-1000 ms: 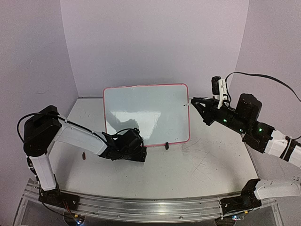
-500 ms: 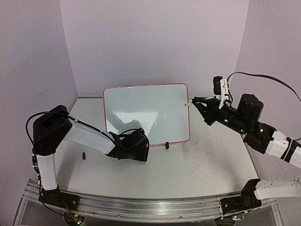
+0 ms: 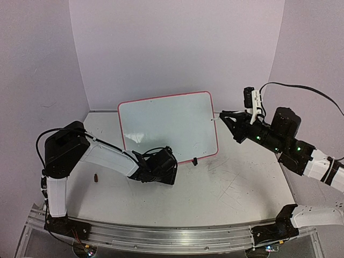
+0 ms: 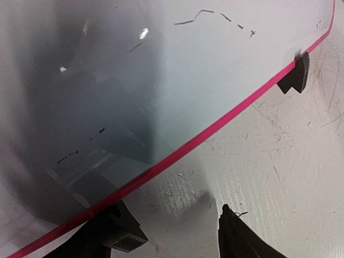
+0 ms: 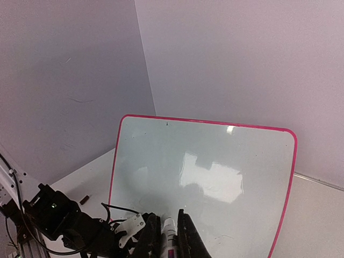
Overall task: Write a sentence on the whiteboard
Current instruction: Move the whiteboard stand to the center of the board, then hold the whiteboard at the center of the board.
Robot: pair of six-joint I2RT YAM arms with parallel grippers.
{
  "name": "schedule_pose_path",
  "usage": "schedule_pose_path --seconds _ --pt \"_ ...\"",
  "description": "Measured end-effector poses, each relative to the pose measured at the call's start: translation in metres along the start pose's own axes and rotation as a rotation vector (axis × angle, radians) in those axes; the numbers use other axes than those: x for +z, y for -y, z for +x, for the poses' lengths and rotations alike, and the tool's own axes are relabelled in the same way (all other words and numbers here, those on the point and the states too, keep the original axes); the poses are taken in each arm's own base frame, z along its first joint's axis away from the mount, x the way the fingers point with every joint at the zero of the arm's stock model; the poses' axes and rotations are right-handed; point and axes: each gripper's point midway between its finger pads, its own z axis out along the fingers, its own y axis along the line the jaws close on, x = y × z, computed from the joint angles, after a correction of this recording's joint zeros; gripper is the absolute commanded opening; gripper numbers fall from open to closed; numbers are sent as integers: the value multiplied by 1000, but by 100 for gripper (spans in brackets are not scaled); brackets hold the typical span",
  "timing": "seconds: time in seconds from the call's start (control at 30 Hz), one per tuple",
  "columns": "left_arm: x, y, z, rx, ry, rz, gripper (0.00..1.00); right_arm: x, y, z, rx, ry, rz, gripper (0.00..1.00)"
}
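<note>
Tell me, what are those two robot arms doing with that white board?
The whiteboard is standing up on the table. The right gripper holds a marker just beside the board's right edge, not writing yet. The left gripper sits low at the board's bottom edge with its jaws open; I can't tell if it touches the board. The board is nearly blank, with only a few faint marks and no sentence yet.
</note>
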Motion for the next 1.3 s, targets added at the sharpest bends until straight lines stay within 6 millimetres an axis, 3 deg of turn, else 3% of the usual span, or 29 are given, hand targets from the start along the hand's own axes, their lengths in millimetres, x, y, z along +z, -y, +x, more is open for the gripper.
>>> schedule_pose_path --seconds 0.13,0.3,0.53,0.67,0.73,0.87,0.97,1.03,1.1,1.2,1.3 --pt "-4 4 2 11 -5 27 80 0 2 0 -8 0 9 0" --pt "-40 15 -3 28 3 124 82 1 6 2 -24 -5 36 0" --pt "-126 27 -58 42 174 265 85 9 18 20 -32 -60 93 0" --pt "-168 16 -91 41 278 300 85 15 24 28 -16 -82 117 0" --pt "-183 -9 -108 11 323 300 87 19 26 32 4 -96 127 0" --pt "-216 -107 -150 -131 461 188 90 29 25 35 20 -125 117 0" --pt "-239 -151 -161 -194 533 160 90 35 19 37 19 -143 82 0" --pt "-243 -164 -161 -213 545 182 90 38 15 38 14 -154 57 0" --pt "-238 -192 -159 -262 553 176 89 43 14 41 12 -169 42 0" --pt "-219 -227 -138 -341 532 204 89 54 9 40 6 -182 9 0" --pt "-203 -233 -116 -378 502 278 87 63 4 40 5 -191 -23 0"
